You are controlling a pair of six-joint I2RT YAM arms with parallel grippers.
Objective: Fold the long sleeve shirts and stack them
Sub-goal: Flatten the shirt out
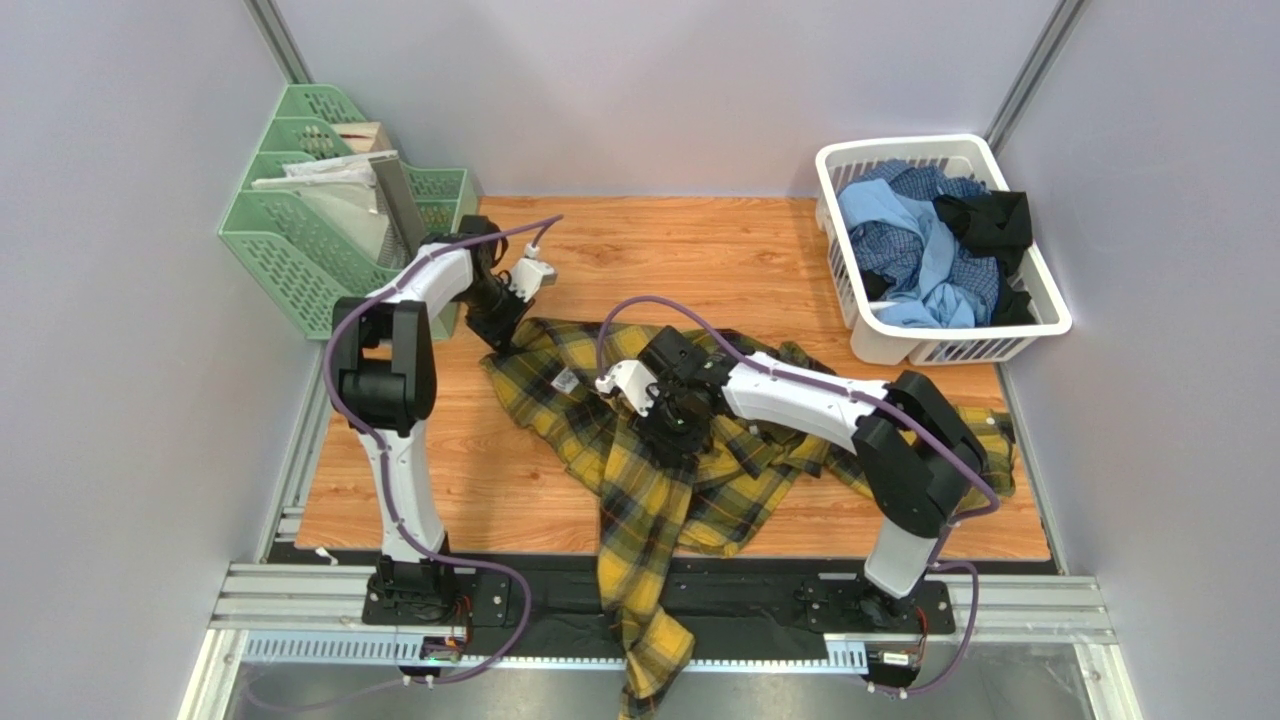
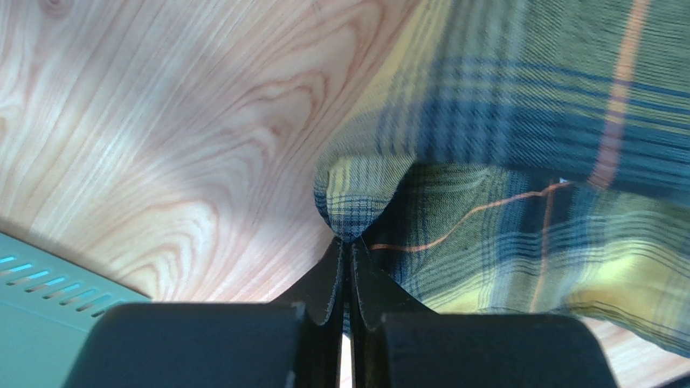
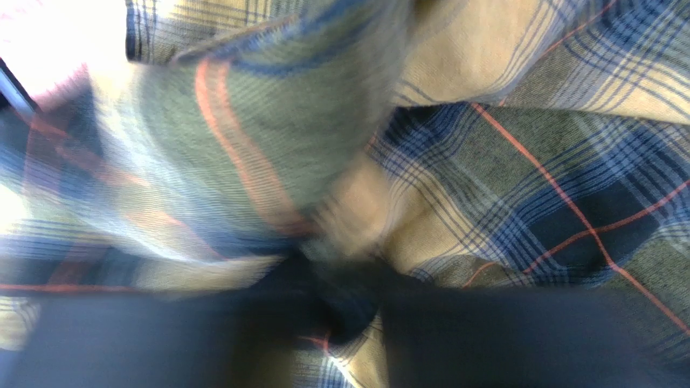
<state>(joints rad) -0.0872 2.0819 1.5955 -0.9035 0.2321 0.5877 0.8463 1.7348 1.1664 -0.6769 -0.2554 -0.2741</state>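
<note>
left claw (image 2: 350, 246) clenched on plaid shirt (image 1: 646, 525) edge, right claw (image 1: 670, 429) amid folds (grip unclear)

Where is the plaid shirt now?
In the top view the plaid shirt lies crumpled in the middle of the table, its far left corner pinched by the left end effector, one sleeve hanging over the near edge.
</note>
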